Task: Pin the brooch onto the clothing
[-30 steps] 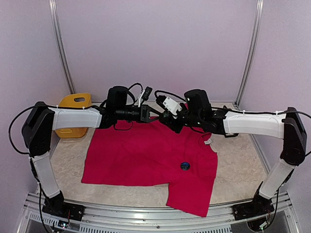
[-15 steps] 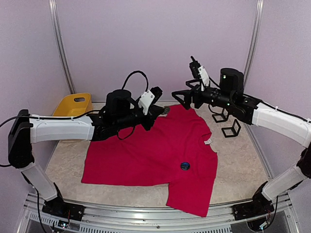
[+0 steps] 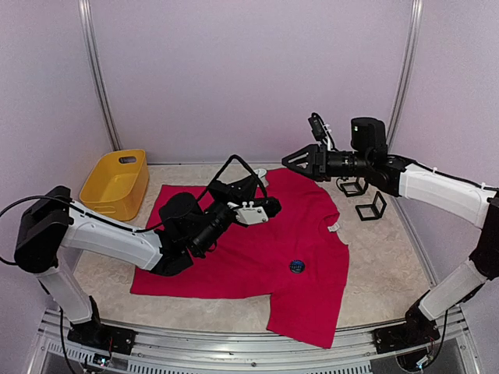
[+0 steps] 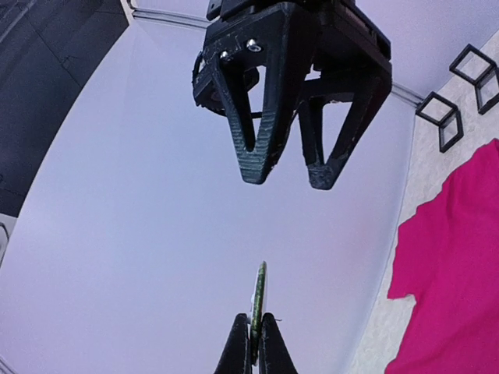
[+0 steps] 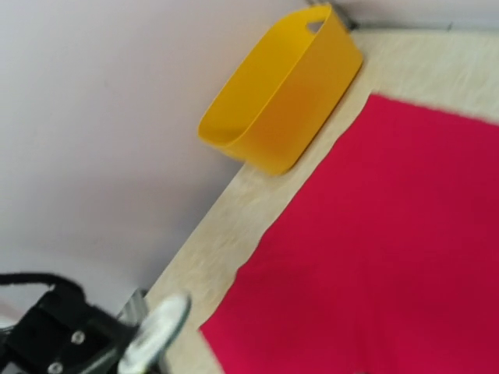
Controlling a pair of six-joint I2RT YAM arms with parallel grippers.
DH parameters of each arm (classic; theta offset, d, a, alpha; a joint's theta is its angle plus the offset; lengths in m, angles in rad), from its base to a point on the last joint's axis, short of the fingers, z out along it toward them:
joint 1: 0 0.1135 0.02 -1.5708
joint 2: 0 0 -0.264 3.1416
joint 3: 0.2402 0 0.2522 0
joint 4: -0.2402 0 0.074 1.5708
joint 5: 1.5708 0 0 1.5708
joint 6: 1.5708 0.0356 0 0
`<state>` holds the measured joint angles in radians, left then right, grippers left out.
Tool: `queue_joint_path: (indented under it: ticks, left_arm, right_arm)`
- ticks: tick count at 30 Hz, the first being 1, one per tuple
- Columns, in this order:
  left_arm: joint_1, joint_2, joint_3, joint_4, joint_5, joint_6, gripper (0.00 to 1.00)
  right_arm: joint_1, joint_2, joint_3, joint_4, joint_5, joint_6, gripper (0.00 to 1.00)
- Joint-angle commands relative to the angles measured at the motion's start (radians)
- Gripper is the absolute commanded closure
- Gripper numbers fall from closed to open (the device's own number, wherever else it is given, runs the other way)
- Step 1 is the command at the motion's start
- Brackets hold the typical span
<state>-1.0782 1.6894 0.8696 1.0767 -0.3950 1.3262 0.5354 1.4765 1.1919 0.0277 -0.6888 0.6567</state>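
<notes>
On the tabletop [image 3: 382,265] the pink shirt [image 3: 249,269] lies flat, with a yellow tub [image 3: 117,183] at its far left. The left arm [image 3: 109,238], high over the shirt, has its jaws clamped on the brooch [image 4: 258,300]. The brooch is edge-on, its long axis aimed at the right arm [image 3: 437,187], whose jaws stand apart and empty nearby.

— What kind of place is this?
— A robot lab booth: plain pale walls [image 3: 249,78], metal posts [image 3: 99,74], left arm [image 3: 109,238] and right arm [image 3: 437,191] bolted to a rail [image 3: 249,360] at the edge of the table [image 3: 390,265].
</notes>
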Motion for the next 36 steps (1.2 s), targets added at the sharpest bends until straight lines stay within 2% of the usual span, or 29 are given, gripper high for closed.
queue_joint_path:
  ticks: [1, 5, 7, 9, 12, 19, 25, 29, 36]
  left_arm:
    - [-0.015, 0.040, -0.020, 0.247, -0.068, 0.209, 1.00]
    - [-0.026, 0.126, -0.029, 0.426, -0.076, 0.384, 1.00]
    - [-0.035, 0.188, -0.012, 0.583, -0.080, 0.486, 1.00]
    - [-0.042, 0.250, 0.019, 0.642, -0.093, 0.557, 1.00]
    - [-0.049, 0.280, 0.025, 0.642, -0.091, 0.564, 1.00]
    - [-0.055, 0.283, 0.031, 0.633, -0.096, 0.555, 1.00]
    - [-0.058, 0.285, 0.031, 0.629, -0.104, 0.554, 1.00]
    - [-0.058, 0.287, 0.034, 0.628, -0.103, 0.550, 1.00]
    - [-0.059, 0.285, 0.027, 0.617, -0.114, 0.536, 1.00]
  right_arm:
    - [0.042, -0.037, -0.046, 0.040, -0.046, 0.085, 0.47]
    - [0.060, -0.015, -0.020, 0.022, -0.032, 0.058, 0.47]
    - [0.061, -0.009, -0.020, 0.036, -0.035, 0.062, 0.52]
    - [0.062, -0.003, -0.020, 0.045, -0.046, 0.065, 0.55]
    - [0.069, 0.007, -0.010, 0.057, -0.070, 0.067, 0.56]
    - [0.088, 0.049, 0.025, -0.048, -0.070, 0.023, 0.54]
    - [0.089, 0.056, 0.020, -0.046, -0.056, 0.016, 0.54]
    - [0.095, 0.105, 0.019, 0.001, -0.137, 0.056, 0.66]
    - [0.097, 0.122, 0.013, 0.080, -0.189, 0.095, 0.79]
